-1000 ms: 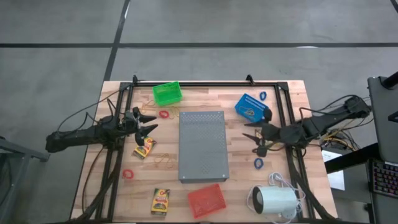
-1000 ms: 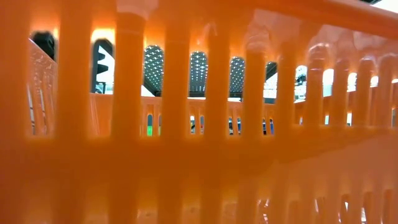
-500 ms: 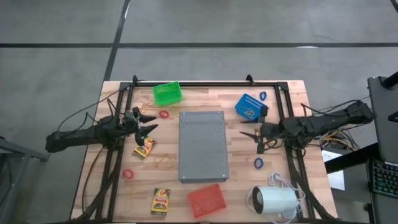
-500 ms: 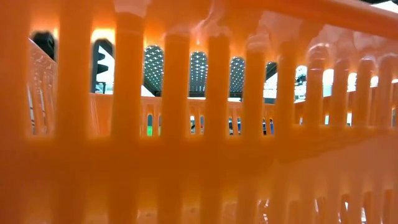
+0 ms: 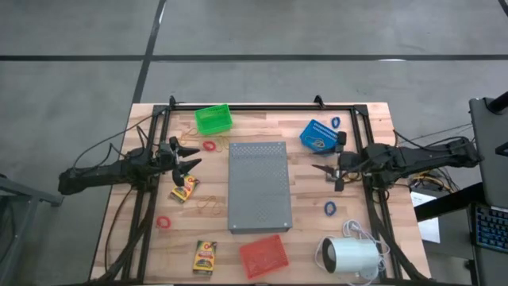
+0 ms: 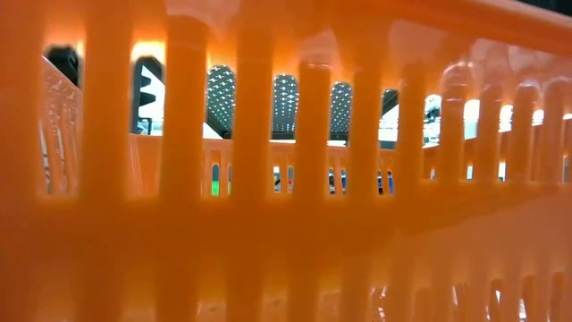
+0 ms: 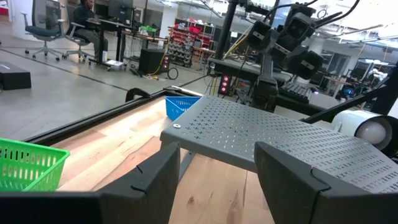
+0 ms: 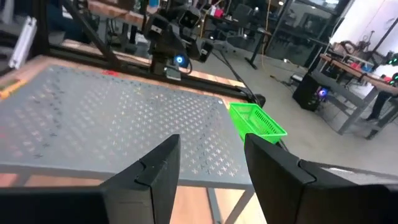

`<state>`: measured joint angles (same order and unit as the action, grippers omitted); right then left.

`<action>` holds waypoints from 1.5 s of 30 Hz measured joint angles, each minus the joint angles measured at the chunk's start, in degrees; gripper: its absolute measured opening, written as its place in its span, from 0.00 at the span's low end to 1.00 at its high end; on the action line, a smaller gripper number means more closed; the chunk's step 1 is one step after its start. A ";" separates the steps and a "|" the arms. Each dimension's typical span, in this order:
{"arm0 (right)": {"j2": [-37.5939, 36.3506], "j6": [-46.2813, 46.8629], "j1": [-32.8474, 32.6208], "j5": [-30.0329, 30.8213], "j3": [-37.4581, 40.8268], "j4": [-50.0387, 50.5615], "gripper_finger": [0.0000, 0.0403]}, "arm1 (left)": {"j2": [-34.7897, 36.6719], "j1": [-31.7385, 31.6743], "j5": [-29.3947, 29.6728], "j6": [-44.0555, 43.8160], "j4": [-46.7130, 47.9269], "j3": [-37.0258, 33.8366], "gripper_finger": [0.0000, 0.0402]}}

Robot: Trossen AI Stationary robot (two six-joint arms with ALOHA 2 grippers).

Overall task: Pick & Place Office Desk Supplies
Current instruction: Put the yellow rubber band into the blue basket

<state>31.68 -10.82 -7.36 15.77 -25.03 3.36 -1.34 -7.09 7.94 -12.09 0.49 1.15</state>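
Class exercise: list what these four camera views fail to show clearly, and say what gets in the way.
- Low view: the red basket wall fills the picture and hides the table.
- High view: tan rubber bands too thin to count.
- High view: print on the crayon box too small to read.
- Left wrist view: no crayon boxes or rings show.

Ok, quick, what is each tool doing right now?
Left tool: open, holding nothing, left of the grey slab.
Right tool: open, holding nothing, right of the slab.

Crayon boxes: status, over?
Left tool open, empty, above one crayon box. Right tool open, empty, beside grey slab. Second crayon box untouched.
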 joint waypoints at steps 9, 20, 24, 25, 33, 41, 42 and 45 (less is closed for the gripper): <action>-9.44 7.53 0.00 1.72 1.35 8.92 0.44 | 0.00 0.00 0.00 0.01 -0.01 0.00 0.53; -15.15 7.36 0.00 2.37 1.48 8.44 0.44 | 0.00 0.00 0.00 0.00 -0.01 0.00 0.53; -14.32 7.38 0.00 2.36 1.50 8.42 0.44 | 0.00 0.00 0.00 0.02 0.01 0.00 0.53; -14.15 7.44 0.00 2.32 1.54 8.41 0.44 | 0.00 0.00 0.00 0.00 0.01 0.00 0.53; -11.92 12.12 0.00 2.21 1.59 8.39 0.44 | 0.00 0.00 0.00 0.02 0.00 -0.01 0.53; -10.41 6.09 0.00 2.21 1.59 8.41 0.44 | 0.00 0.00 0.00 0.00 0.01 0.00 0.53; -10.31 5.50 0.00 2.21 1.59 8.41 0.44 | 0.00 0.00 0.00 0.01 0.01 -0.01 0.53; -10.14 4.76 0.00 2.21 1.59 8.41 0.44 | 0.00 0.00 0.00 0.02 0.01 0.00 0.53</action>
<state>21.54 -6.06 -7.36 17.98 -23.44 11.77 -1.34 -7.09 7.94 -12.08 0.49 1.15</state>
